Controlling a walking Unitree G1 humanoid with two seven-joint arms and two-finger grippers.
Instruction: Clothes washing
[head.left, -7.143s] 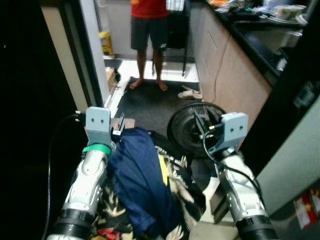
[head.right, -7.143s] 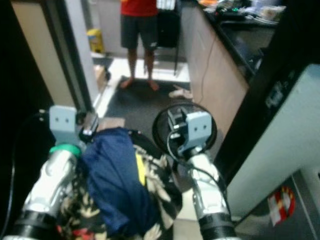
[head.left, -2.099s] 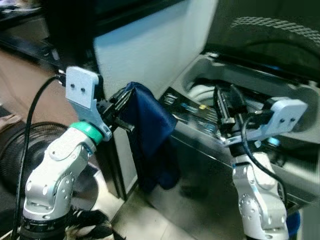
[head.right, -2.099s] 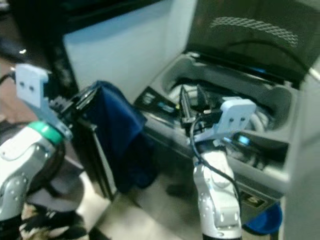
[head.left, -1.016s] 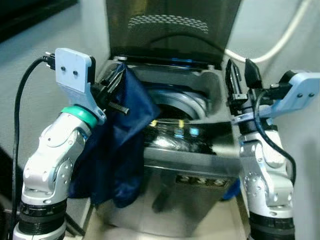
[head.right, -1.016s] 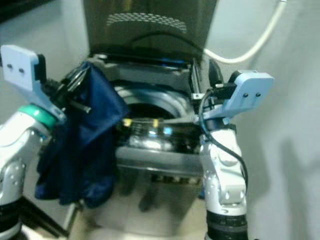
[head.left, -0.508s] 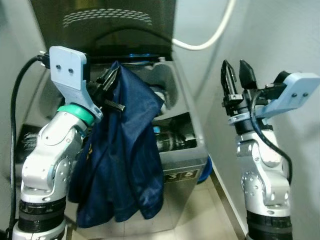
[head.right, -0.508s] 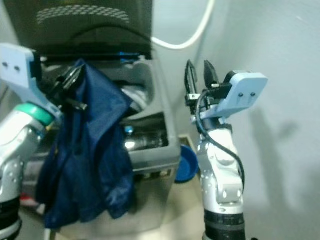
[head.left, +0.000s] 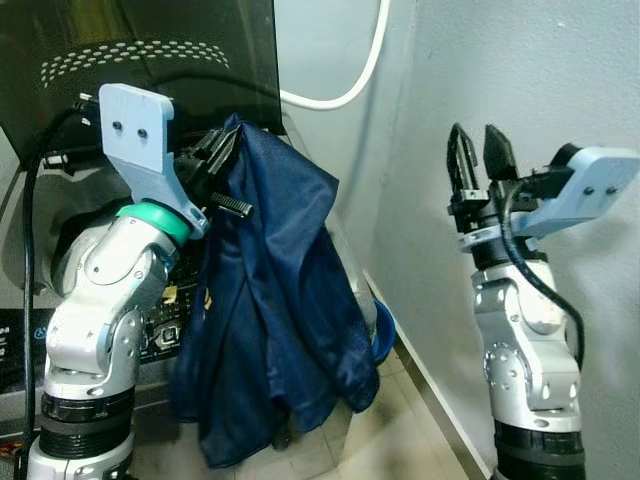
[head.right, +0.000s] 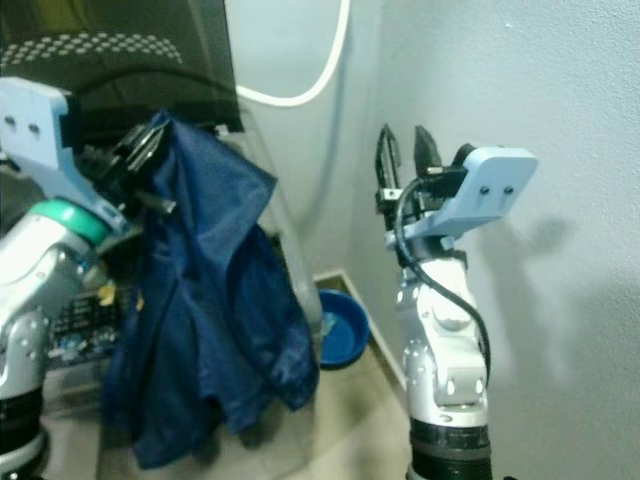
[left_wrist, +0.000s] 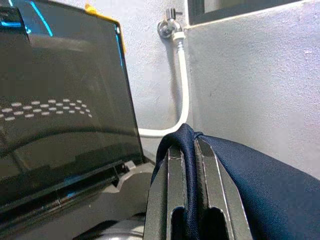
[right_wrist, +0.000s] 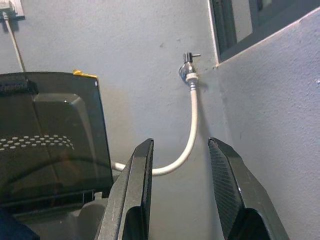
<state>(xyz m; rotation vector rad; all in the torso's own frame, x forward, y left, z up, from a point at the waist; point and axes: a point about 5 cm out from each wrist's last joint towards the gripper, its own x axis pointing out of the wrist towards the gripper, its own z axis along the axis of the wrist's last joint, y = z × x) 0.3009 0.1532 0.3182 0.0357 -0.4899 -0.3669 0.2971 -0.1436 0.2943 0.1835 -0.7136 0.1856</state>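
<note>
Left hand (head.left: 222, 165) clamped on a navy blue shirt (head.left: 275, 320), cloth draping from the fingers toward 5 o'clock beside the open washing machine (head.left: 40, 260), right hand (head.left: 478, 160) raised near the grey wall (head.left: 560, 80), fingers parted, holding nothing, white hose (head.left: 355, 85) behind

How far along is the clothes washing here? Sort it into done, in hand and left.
Done: the washer lid stands open, and the navy shirt has been picked up.
In hand: the left hand is shut on the shirt, which hangs beside the washer, not over the tub. The right hand is open and empty near the wall.
Left: getting the shirt into the tub and letting go.
</note>
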